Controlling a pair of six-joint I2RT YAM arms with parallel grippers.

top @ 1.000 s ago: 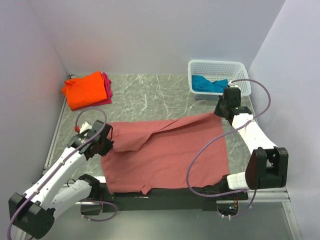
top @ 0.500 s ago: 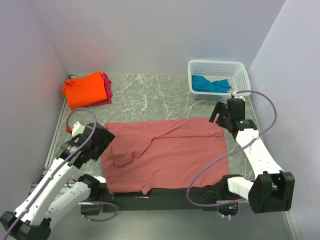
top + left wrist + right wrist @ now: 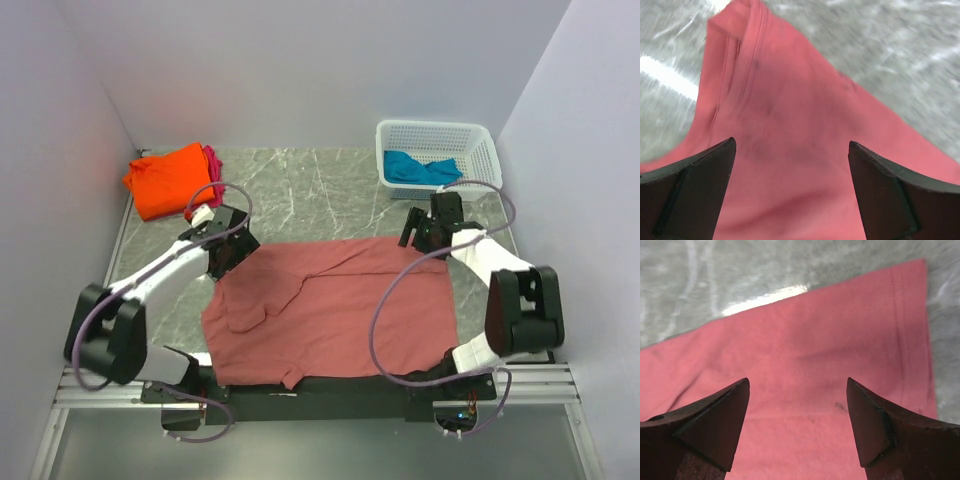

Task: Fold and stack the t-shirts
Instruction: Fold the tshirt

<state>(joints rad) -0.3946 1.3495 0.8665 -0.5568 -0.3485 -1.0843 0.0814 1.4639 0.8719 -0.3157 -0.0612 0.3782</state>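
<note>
A dusty salmon-pink t-shirt lies spread flat on the marble table. My left gripper hovers open over its far left corner, and the pink cloth shows between the fingers with nothing gripped. Over the far right corner my right gripper also stands open, its fingers apart above the hemmed edge of the shirt. A folded bright orange t-shirt rests on a magenta one at the back left. A teal blue t-shirt lies in the basket.
The white mesh basket stands at the back right against the wall. Grey walls close in the table on the left, back and right. A metal rail runs along the near edge by the arm bases.
Both grippers have opened and let go of the pink shirt, which has dropped flat. The left gripper moved back toward the shirt's far left corner; the right moved slightly left.
</note>
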